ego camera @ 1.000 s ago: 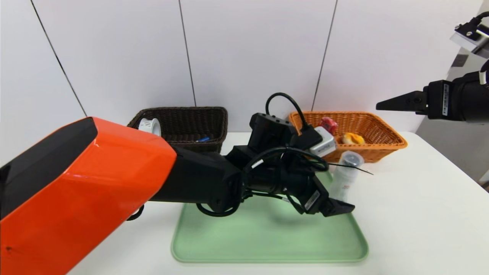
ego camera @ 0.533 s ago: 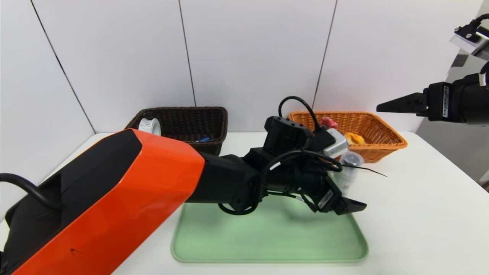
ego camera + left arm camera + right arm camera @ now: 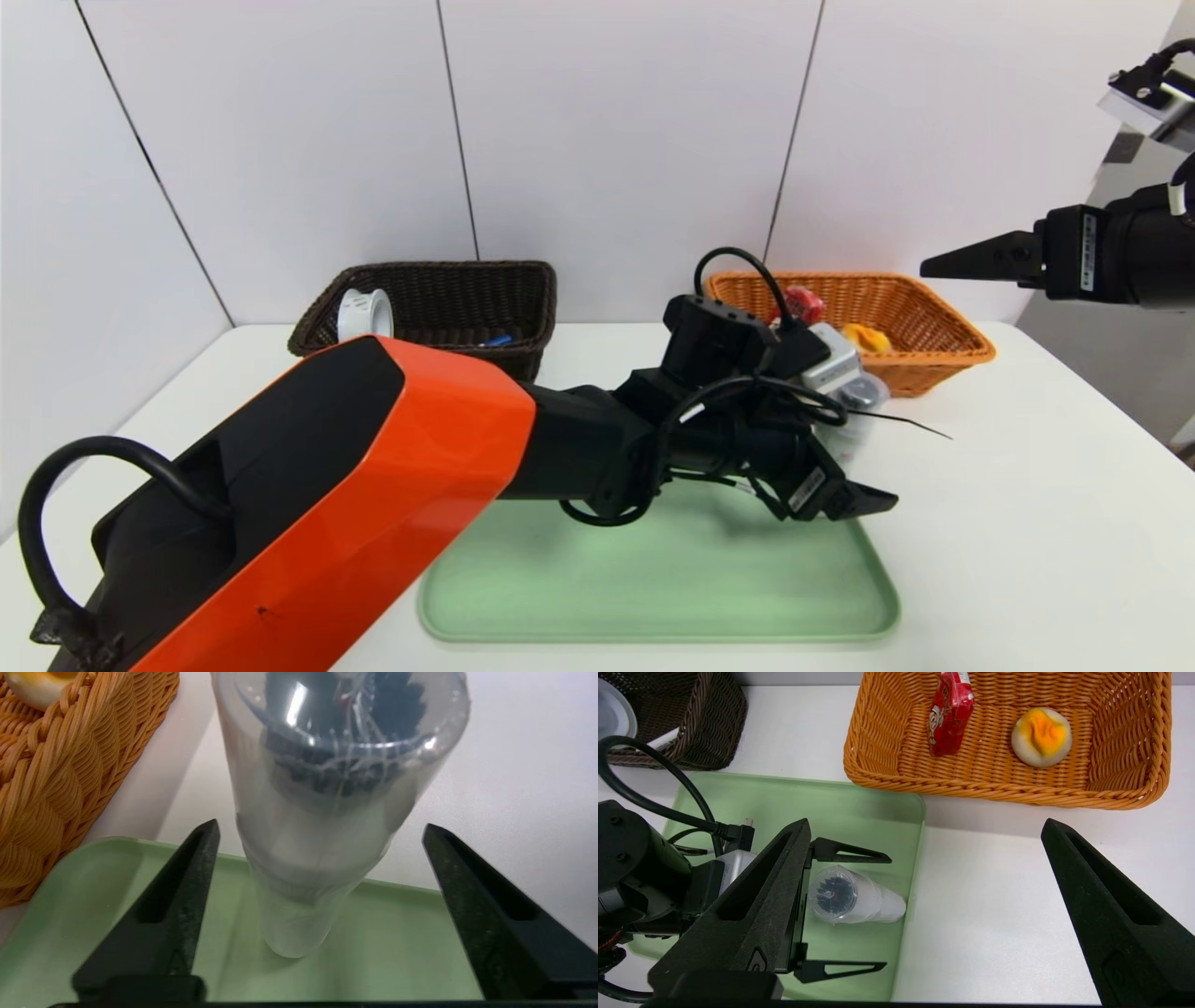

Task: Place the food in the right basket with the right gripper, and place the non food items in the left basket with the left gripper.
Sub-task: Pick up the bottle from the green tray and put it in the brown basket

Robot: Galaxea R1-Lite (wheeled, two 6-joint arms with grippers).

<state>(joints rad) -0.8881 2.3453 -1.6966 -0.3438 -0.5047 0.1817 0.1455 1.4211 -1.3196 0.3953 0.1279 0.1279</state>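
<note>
- The left basket [image 3: 439,303] sits at the table's back left, holding a white roll [image 3: 365,313]; its other contents are mostly hidden.
- The left gripper [image 3: 317,868] stands wide, its fingers on either side of the white bottle [image 3: 322,826] without touching it. The bottle stands upright on the green tray [image 3: 653,588].
- The left arm blocks most of the bottle in the head view.
- The right basket [image 3: 1134,742] holds the red carton [image 3: 950,714] and bun [image 3: 1041,737].
- The right gripper [image 3: 924,858] hangs wide apart, raised, off to the right.

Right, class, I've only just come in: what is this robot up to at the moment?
It is sorting. The left claw is open around the white bottle standing on the green tray, not gripping it. The red carton and bun lie in the orange basket. The right claw hangs open above the table.
</note>
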